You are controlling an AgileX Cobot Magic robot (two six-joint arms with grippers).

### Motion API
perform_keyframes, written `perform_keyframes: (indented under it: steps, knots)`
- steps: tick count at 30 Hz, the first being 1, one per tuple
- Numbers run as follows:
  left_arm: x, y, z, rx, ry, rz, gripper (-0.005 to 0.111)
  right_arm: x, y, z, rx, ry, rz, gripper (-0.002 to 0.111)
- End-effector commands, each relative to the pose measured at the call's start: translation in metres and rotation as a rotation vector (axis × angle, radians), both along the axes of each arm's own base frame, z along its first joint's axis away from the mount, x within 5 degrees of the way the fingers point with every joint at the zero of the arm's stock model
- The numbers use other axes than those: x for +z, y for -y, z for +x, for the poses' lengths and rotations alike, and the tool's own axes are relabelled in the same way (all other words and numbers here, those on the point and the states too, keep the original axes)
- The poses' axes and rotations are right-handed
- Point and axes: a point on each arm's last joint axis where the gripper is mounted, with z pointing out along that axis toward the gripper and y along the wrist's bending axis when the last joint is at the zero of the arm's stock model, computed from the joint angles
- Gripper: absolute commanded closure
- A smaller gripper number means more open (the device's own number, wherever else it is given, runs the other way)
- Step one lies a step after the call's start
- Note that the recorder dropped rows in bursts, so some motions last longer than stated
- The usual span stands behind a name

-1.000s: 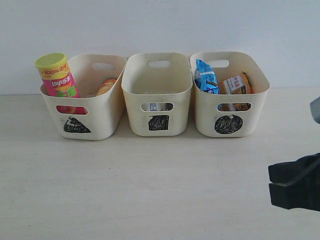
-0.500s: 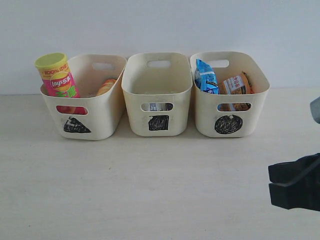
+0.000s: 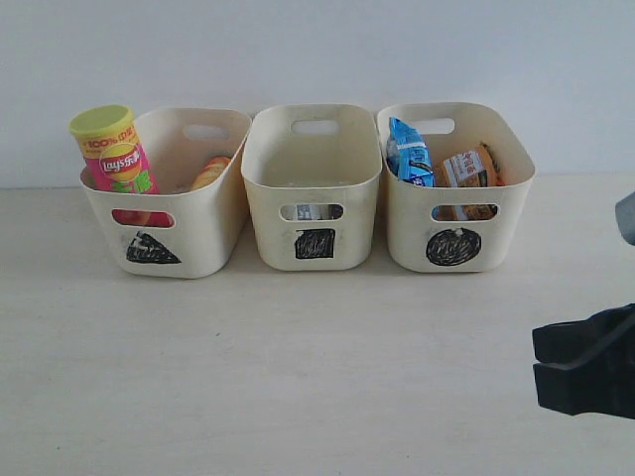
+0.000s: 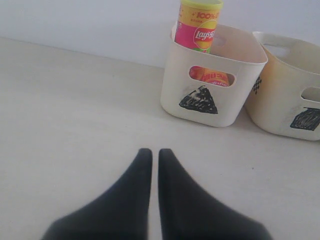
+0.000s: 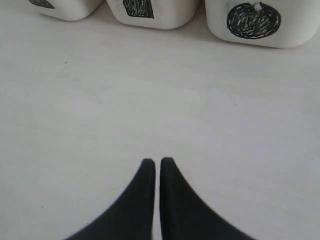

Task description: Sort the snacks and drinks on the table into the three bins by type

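Three cream bins stand in a row at the back of the pale table (image 3: 298, 367). The triangle bin (image 3: 167, 233) holds an upright pink Lay's tube (image 3: 112, 151) and a yellow tube (image 3: 211, 171) lying inside. Through the handle slot of the square bin (image 3: 314, 203) a white-and-blue carton (image 3: 310, 211) shows. In the circle bin (image 3: 456, 213) sit a blue packet (image 3: 409, 151) and an orange packet (image 3: 466, 169). The purple box is hidden. My right gripper (image 3: 536, 359) hangs at the right edge, shut and empty. My left gripper (image 4: 151, 152) is shut over bare table, short of the triangle bin (image 4: 212, 95).
A plain white wall (image 3: 317, 50) rises right behind the bins. In the right wrist view the circle bin (image 5: 260, 22) and square bin (image 5: 150, 12) stand well ahead of my right gripper (image 5: 157, 162).
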Motion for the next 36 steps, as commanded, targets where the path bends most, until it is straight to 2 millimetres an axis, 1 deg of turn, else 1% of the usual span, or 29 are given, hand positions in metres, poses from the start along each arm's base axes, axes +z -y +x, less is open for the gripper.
perform_keyframes:
  steps: [1, 8, 11, 13, 16, 20, 24, 27, 28, 30, 36]
  knots:
    - [-0.001, 0.0, 0.0, 0.001, 0.001, 0.0, 0.102, 0.0, 0.001, 0.0, 0.0, 0.011, -0.003, 0.108]
    - [-0.001, 0.0, 0.0, 0.001, 0.001, 0.0, 0.102, 0.001, 0.001, 0.001, 0.017, 0.051, -0.032, 0.108]
    - [-0.001, 0.0, 0.0, 0.001, 0.001, 0.0, 0.102, 0.008, 0.0, 0.005, 0.024, 0.138, -0.015, 0.108]
    - [-0.001, 0.0, 0.0, 0.001, 0.001, 0.0, 0.102, 0.014, 0.004, 0.009, -0.007, 0.201, 0.012, 0.108]
    - [-0.001, 0.0, 0.0, 0.001, 0.001, 0.0, 0.102, 0.023, 0.023, 0.01, -0.119, 0.255, 0.022, 0.108]
    - [-0.001, 0.0, 0.0, 0.001, 0.001, 0.0, 0.102, 0.03, 0.052, 0.003, -0.262, 0.301, -0.039, 0.108]
    - [-0.001, 0.0, 0.0, 0.001, 0.001, 0.0, 0.102, 0.035, 0.078, -0.009, -0.413, 0.315, -0.117, 0.108]
    - [-0.001, 0.0, 0.0, 0.001, 0.001, 0.0, 0.102, 0.037, 0.09, -0.021, -0.492, 0.333, -0.168, 0.108]
    - [-0.001, 0.0, 0.0, 0.001, 0.001, 0.0, 0.102, 0.036, 0.092, -0.025, -0.512, 0.346, -0.178, 0.108]
    - [-0.001, 0.0, 0.0, 0.001, 0.001, 0.0, 0.102, 0.027, 0.094, -0.031, -0.535, 0.365, -0.19, 0.108]
    - [-0.001, 0.0, 0.0, 0.001, 0.001, 0.0, 0.102, -0.013, 0.093, -0.049, -0.554, 0.455, -0.181, 0.108]
